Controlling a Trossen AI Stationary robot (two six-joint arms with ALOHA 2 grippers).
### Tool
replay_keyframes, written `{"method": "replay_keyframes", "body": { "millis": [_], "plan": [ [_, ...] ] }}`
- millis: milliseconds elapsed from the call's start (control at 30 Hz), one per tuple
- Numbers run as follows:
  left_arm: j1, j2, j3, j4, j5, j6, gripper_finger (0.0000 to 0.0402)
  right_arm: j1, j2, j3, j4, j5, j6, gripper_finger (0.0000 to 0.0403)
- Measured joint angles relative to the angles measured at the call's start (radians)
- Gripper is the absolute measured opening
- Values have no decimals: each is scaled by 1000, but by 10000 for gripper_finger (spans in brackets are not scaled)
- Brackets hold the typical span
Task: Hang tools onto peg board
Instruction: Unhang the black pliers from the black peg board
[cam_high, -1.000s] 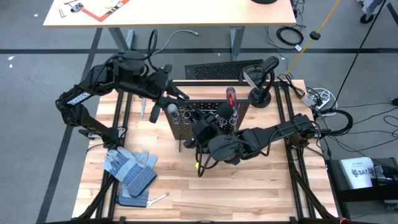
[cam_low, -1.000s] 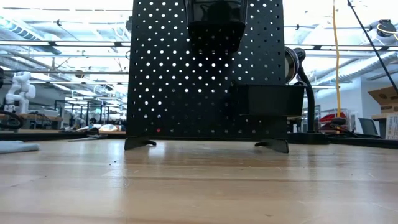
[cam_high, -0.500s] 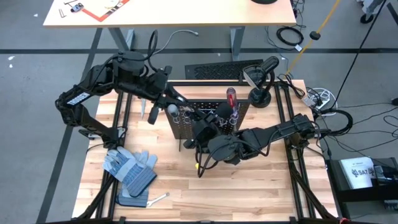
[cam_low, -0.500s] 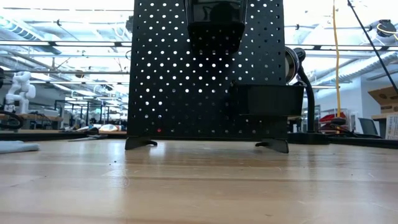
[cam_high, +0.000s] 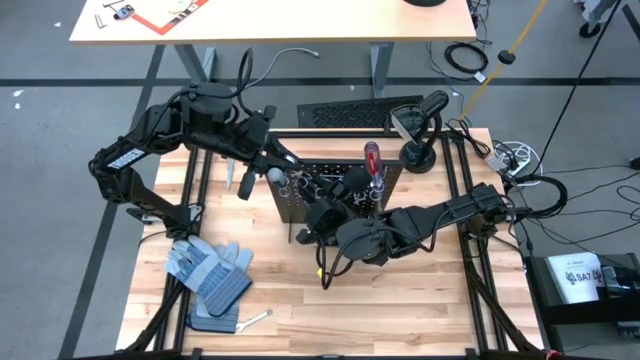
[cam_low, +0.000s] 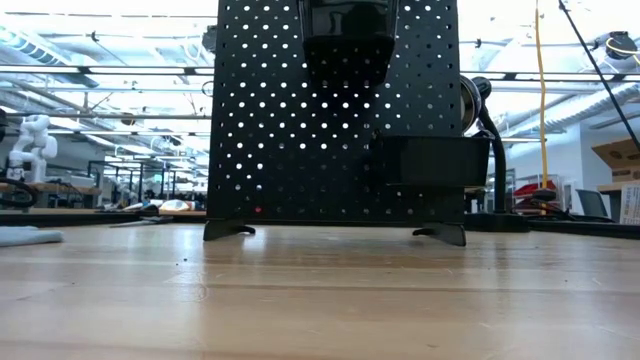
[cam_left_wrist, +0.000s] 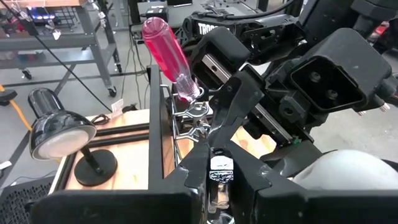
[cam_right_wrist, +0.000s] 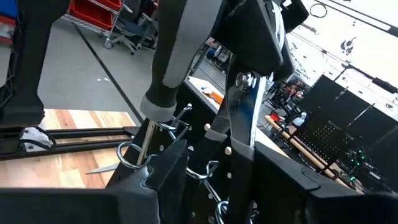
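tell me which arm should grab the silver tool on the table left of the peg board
Left, probably: the silver tool lies on the left arm's side; the right gripper is at the peg board's rings, farther off.

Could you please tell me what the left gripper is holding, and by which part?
The left gripper pinches what looks like a pair of pliers by its upper end.
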Motion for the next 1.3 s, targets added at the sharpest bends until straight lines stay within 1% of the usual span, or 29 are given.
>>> {"method": "replay_keyframes", "body": {
  "millis": [100, 200, 500, 767, 833, 967, 1067, 1167, 1233, 1300],
  "plan": [
    [0, 0, 0, 0, 1, -2, 39, 0, 0, 0, 0, 0, 1, 160],
    [0, 0, 0, -1, 5, -5, 39, -4, -1, 0, 0, 1, 5, 136],
    [1, 0, 0, -4, 18, -8, 39, -33, -3, 2, 4, -6, 4, 27],
    [0, -3, 0, -7, 24, -9, 40, -34, -2, 2, 4, -7, -3, 25],
    [0, -6, -2, -2, 23, -10, 65, -35, -2, 2, 4, -8, 2, 25],
    [1, -28, -2, 12, -13, -10, 143, -35, -1, 2, 4, -12, 14, 25],
    [0, -52, -2, 10, -39, -10, 188, -35, -1, 2, 4, -10, 20, 25],
    [0, -79, -2, 1, -56, -11, 211, -34, 0, 2, 4, -8, 26, 25],
    [0, -103, -2, -39, -106, -7, 215, -34, 0, 1, 4, -6, 30, 25],
    [0, -131, -2, -115, -177, 9, 216, -34, 0, 1, 4, -5, 35, 25]
  ]
}}
